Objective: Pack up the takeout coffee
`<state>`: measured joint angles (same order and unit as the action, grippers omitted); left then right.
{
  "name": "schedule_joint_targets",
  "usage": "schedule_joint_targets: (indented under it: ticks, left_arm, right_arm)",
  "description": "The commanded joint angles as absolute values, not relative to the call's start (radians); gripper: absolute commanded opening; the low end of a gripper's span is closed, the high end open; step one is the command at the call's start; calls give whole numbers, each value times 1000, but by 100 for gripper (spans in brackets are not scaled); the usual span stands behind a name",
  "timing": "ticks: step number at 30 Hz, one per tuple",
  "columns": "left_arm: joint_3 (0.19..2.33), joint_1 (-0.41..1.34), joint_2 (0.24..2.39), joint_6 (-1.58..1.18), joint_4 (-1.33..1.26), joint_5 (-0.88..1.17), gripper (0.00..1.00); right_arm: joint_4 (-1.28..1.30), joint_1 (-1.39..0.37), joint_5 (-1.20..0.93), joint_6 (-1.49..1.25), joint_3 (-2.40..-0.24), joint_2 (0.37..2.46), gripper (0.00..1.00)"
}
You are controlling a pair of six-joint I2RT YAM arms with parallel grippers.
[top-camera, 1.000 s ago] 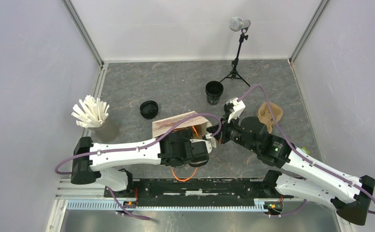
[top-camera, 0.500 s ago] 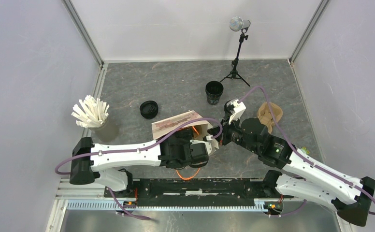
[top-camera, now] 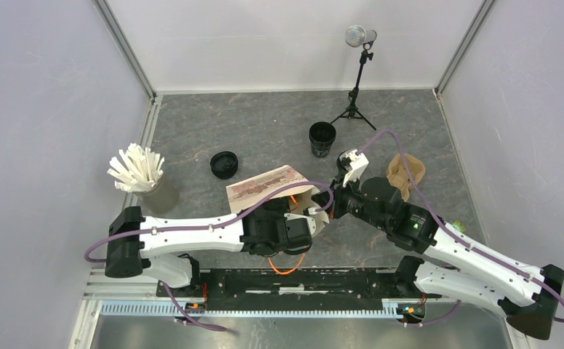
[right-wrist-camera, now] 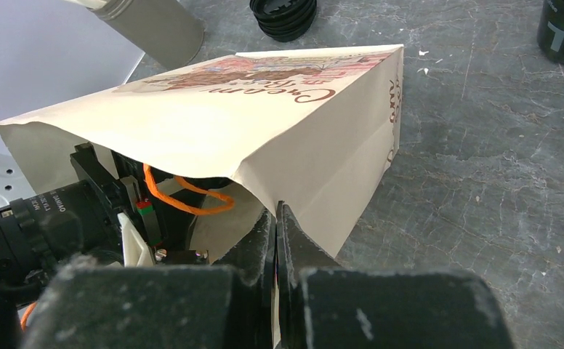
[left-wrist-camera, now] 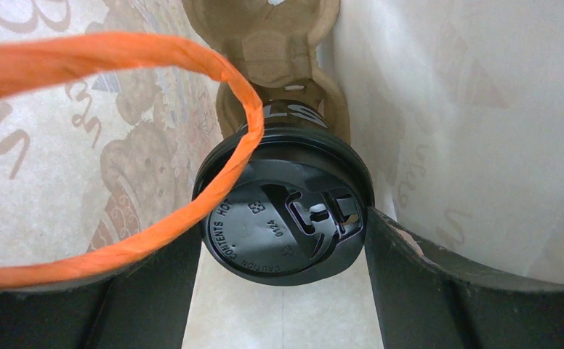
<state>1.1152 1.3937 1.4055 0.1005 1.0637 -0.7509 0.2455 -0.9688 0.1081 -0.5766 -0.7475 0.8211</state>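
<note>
The left hand [left-wrist-camera: 283,236] is inside the paper bag [left-wrist-camera: 475,102], which lies on its side on the counter [right-wrist-camera: 482,182]. Its two fingers [left-wrist-camera: 424,291] are clamped on the rim of the lidded cup [left-wrist-camera: 286,218]. The lid faces the hand, and just beyond the cup is the pulp carrier [left-wrist-camera: 279,43]. I cannot tell if the cup is seated in it.

The right hand [right-wrist-camera: 275,225] is pressed together on the edge of the bag mouth and holds it up.

The main danger, I think, is the orange handle [left-wrist-camera: 155,58]. It loops across the lid, between the left hand and the cup. It may catch a finger when the hand goes out, and drag the bag or the cup.

If the fingers part before the cup is seated, the cup may roll, and a loose lid may leak. The thin paper may also slip from the right hand, and then the mouth falls on the left hand.

An open cup [top-camera: 322,138] stands well beyond the right hand, not yet packed.
</note>
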Motion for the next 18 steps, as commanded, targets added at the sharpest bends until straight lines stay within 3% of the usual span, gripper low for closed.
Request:
schedule_joint_targets:
  ticks: [1,18]
  left_arm:
    - [1091,1393,1402,143,1018,-777,51]
    - [1149,1393,1379,188,991,-813,51]
  right_arm:
    - [236,-974,88,-574,-762,830,0]
    - [283,-974,60,-576,-828,864,0]
